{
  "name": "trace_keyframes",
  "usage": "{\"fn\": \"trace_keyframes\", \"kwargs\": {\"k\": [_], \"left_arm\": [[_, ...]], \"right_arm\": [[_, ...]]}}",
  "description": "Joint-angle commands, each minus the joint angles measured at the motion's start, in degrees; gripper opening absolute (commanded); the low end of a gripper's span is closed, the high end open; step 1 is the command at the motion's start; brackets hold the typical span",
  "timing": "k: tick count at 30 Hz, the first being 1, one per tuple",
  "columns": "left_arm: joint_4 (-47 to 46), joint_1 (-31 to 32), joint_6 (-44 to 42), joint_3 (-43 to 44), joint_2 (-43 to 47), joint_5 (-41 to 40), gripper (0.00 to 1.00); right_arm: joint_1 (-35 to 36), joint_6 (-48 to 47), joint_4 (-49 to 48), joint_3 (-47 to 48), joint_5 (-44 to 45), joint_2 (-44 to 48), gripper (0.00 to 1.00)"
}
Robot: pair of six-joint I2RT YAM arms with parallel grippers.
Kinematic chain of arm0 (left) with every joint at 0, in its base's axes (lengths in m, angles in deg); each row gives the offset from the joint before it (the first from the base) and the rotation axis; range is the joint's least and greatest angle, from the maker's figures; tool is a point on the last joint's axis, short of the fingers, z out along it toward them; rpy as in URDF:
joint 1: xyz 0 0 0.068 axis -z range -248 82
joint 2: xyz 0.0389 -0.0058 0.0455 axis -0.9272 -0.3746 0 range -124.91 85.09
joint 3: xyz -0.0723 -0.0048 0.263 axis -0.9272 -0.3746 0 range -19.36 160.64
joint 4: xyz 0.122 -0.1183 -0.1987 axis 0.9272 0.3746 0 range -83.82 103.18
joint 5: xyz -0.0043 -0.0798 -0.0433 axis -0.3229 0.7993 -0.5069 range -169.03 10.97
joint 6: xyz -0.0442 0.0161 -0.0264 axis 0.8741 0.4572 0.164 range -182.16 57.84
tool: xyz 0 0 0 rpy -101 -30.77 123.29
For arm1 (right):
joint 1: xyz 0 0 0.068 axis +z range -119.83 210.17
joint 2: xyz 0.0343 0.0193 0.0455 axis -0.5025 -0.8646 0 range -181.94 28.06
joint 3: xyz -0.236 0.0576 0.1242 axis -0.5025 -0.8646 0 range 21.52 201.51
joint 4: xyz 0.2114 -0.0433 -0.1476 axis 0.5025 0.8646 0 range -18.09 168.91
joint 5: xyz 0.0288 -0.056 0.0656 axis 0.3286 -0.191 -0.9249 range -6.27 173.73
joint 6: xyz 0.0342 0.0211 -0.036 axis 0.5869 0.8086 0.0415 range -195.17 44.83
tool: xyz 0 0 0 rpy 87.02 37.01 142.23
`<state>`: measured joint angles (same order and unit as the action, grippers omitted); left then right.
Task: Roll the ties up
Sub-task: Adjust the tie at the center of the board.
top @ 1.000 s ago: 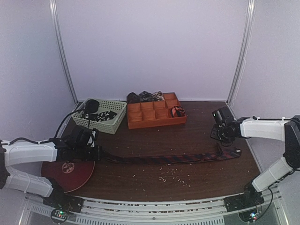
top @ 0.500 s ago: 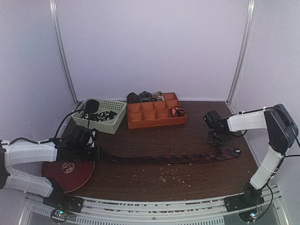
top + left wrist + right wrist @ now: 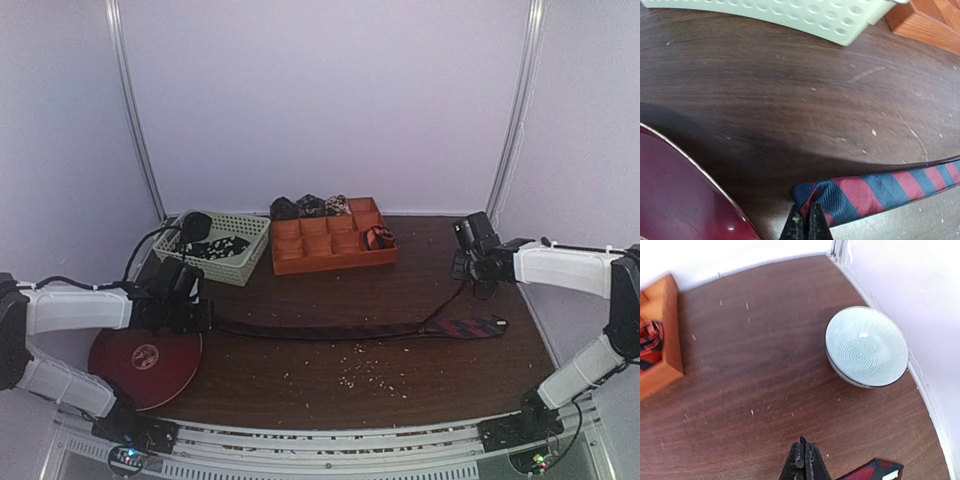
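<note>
Left gripper (image 3: 806, 215) clamped on the fold of the one striped tie (image 3: 875, 189), stretched from 9 to 3 o'clock; right gripper (image 3: 804, 447) pinched together, wide end at its 4 o'clock; one tray (image 3: 335, 264), one basket (image 3: 215, 263)

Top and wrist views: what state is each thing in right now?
striped tie, unrolled, lying along the table.
left gripper, shut on the striped tie's fold.
right gripper, shut on the striped tie's narrow end.
bowl, upright, empty.
orange tray, holds a rolled tie.
</note>
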<state>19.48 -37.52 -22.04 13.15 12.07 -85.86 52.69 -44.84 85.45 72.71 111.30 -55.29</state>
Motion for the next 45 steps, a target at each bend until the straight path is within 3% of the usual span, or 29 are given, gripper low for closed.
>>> {"fn": "trace_keyframes", "kwargs": {"k": [1, 5, 8, 14, 21, 26, 32, 45], "left_arm": [[-2.4, -2.3, -0.8, 1.3, -2.0, -0.3, 0.0], [-3.0, -2.4, -0.8, 0.4, -2.2, 1.2, 0.0], [-2.1, -2.4, -0.3, -0.1, -1.3, 0.9, 0.0], [0.7, -2.4, -0.9, 1.3, 3.3, 1.3, 0.33], [-0.9, -1.5, -4.4, 3.9, 6.1, 9.0, 0.38], [-2.7, -1.0, -5.2, 4.8, 2.3, 13.5, 0.36], [-7.5, -0.8, -4.4, 3.4, -2.0, 18.2, 0.34], [-8.7, -0.6, -3.9, 1.9, -3.2, 17.7, 0.34]], "right_arm": [[-0.1, 1.2, -8.6, -10.5, 3.2, 8.4, 0.0], [-0.4, 5.1, -14.5, -20.6, 0.2, 15.5, 0.0], [-0.4, 11.2, -13.5, -25.1, -0.9, 19.0, 0.06], [-0.4, 20.4, 6.4, -19.6, 6.6, 21.0, 0.27], [-1.6, 21.6, 6.6, -19.5, -0.2, 22.2, 0.42], [-9.0, 19.5, 4.3, -21.4, -10.9, 19.8, 0.38], [-15.9, 16.3, 0.1, -24.0, -17.4, 17.9, 0.33], [-18.8, 14.0, -7.9, -26.6, -23.4, 12.5, 0.29]]}}
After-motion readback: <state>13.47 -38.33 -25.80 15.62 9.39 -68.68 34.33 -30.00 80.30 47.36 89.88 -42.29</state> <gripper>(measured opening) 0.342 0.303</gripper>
